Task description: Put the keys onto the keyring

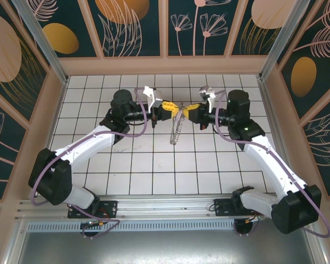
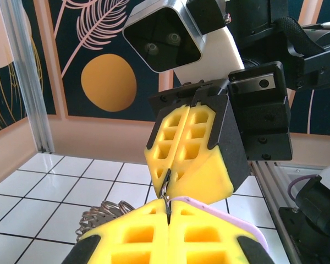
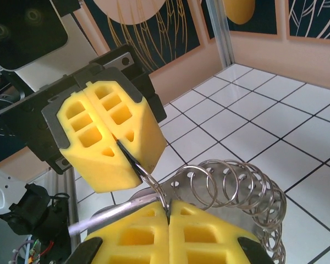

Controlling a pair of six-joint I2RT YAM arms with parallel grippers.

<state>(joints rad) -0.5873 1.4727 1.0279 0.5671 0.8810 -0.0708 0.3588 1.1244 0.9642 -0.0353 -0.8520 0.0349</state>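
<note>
The white tiled table (image 1: 154, 170) sits inside walls painted with leaves and orange discs. The 2 arms reach in from the near edge: the left arm (image 1: 88, 144) and the right arm (image 1: 270, 160) bend toward each other and meet above the far middle of the tiles.

The left gripper (image 1: 169, 108) and the right gripper (image 1: 188, 111) point tip to tip, almost touching. On both, the yellow foam fingers are pressed together with no gap. From the right wrist, the left gripper (image 3: 122, 154) pinches a thin dark wire ring in its seam, and the same wire runs down into the seam of the right gripper (image 3: 168, 212), so each is closed on 1 ring of the keyring.

The keyring (image 1: 176, 132) hangs from that meeting point, held up off the table. Its bunch of small metal rings fans out beside the right gripper's fingers in the right wrist view and shows low beside the left gripper (image 2: 169, 212).

The key (image 3: 121, 210) hangs by the right gripper's fingers, just beside the pinched ring. Its lilac head (image 2: 239, 223) rests against the left gripper's fingers. I cannot tell whether it is threaded on.
</note>
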